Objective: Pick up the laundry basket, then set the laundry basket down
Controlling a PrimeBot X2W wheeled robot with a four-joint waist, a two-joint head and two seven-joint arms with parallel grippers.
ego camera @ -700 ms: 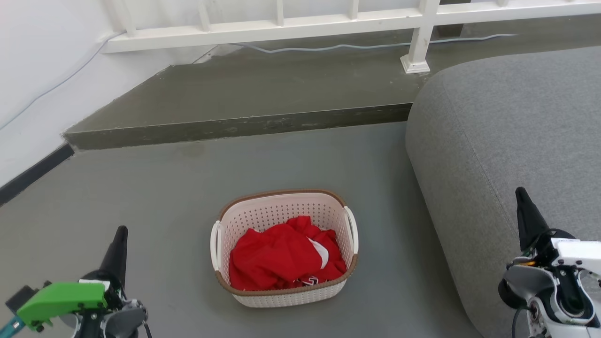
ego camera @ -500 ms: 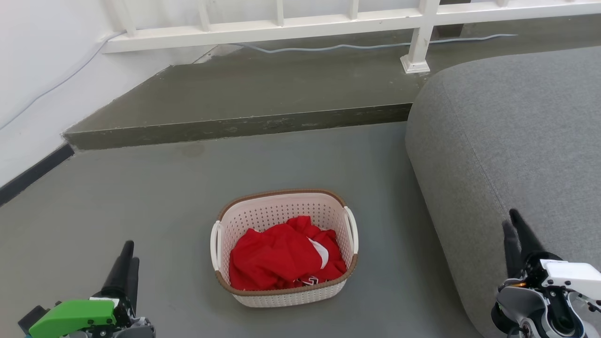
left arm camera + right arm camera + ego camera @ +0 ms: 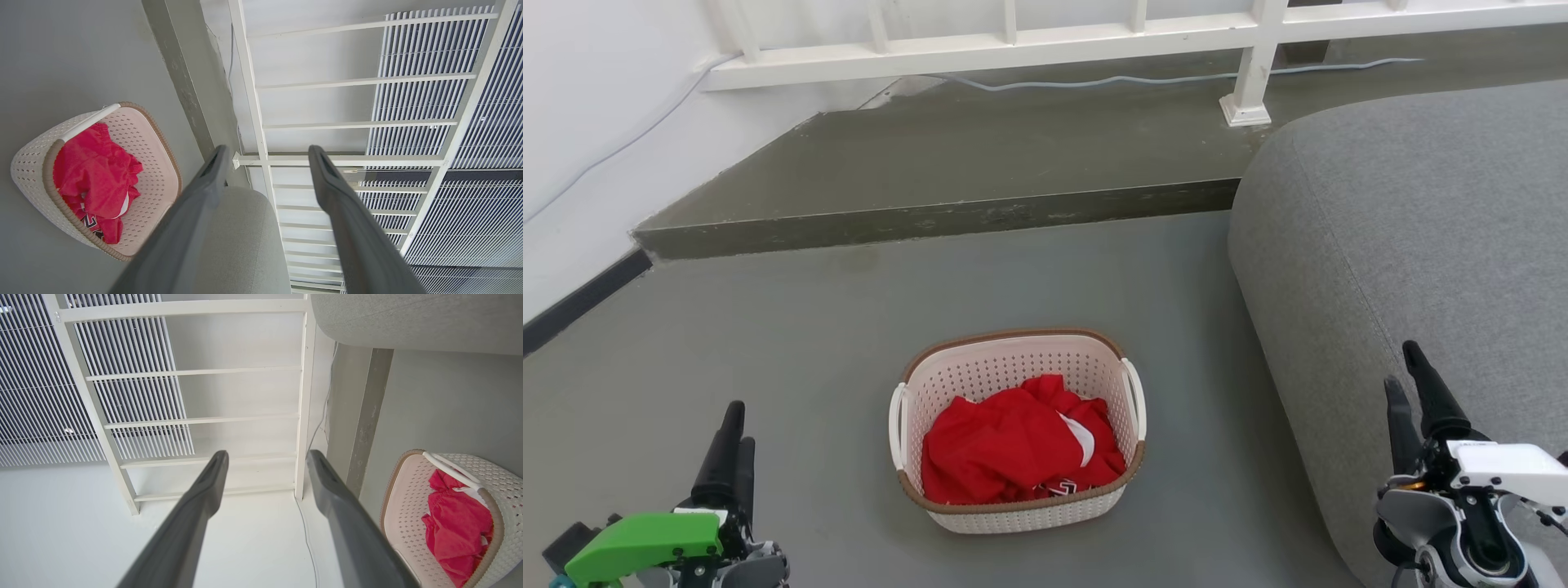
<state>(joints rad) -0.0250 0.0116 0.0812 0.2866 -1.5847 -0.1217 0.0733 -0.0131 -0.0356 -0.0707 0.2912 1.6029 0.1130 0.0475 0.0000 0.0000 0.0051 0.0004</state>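
Pointing up from the near corners, the left claw (image 3: pixel 739 425) and the right claw (image 3: pixel 1399 365) both have their two dark fingers spread apart and hold nothing. Between them, a bit farther on, the laundry basket (image 3: pixel 1005 367) sits on the grey floor (image 3: pixel 768 327) with a red cloth (image 3: pixel 1013 441) inside. A big grey sofa (image 3: pixel 1413 245) is near its right side. Farther back are a low step (image 3: pixel 931 216) and a white railing (image 3: pixel 1013 45).

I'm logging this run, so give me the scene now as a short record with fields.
laundry basket: upright on the floor, between the grippers, touched by neither
contents: red garment
left gripper: open, empty, left of basket
right gripper: open, empty, right of basket, near the grey seat
task stage: basket not yet picked up
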